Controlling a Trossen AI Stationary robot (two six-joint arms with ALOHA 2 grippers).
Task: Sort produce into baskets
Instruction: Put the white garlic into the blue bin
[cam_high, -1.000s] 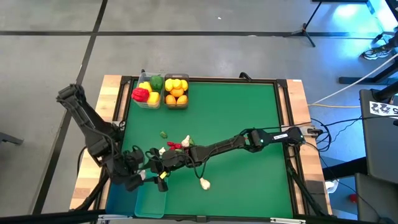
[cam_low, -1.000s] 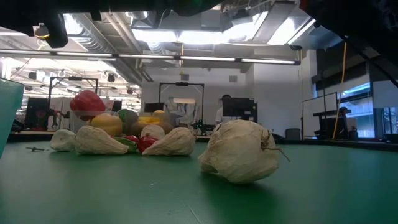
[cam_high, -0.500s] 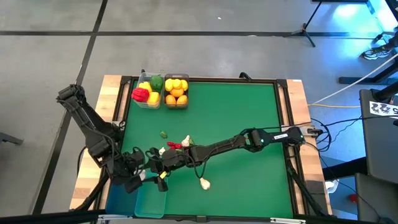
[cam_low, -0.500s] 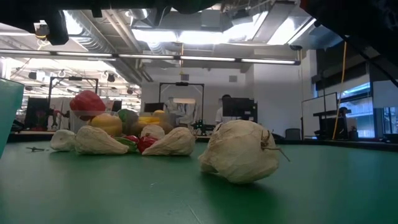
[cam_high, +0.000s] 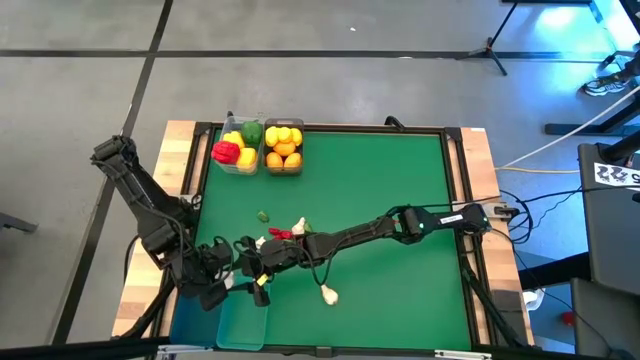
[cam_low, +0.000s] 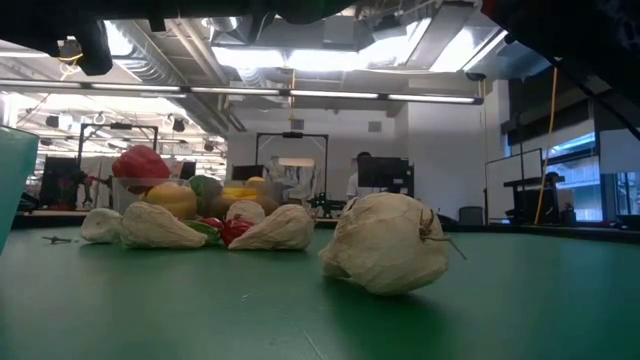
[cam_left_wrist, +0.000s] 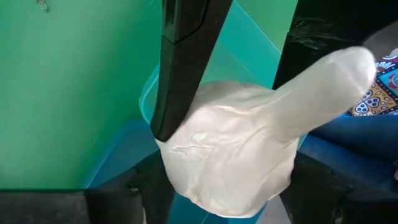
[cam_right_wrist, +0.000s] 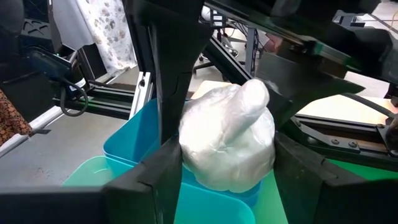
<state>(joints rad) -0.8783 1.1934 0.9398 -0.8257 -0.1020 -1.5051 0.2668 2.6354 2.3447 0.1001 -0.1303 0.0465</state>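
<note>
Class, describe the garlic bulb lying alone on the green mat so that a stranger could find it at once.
Start at the green mat and go to its near edge, right of the teal bins. One garlic bulb lies there by itself. The other loose bulbs crowd among the chilies farther in; this one has bare mat all round it.

Two clear rectangular bins (cam_high: 260, 147) sit side by side at the table's far left edge, peppers (cam_high: 233, 144) in the left, lemons and oranges (cam_high: 284, 143) in the right. Garlic bulbs and chilies (cam_high: 285, 229) lie mid-table; one white garlic bulb (cam_high: 328, 294) nearer. Translucent teal bins (cam_high: 235, 318) occupy the near-left corner.
</note>
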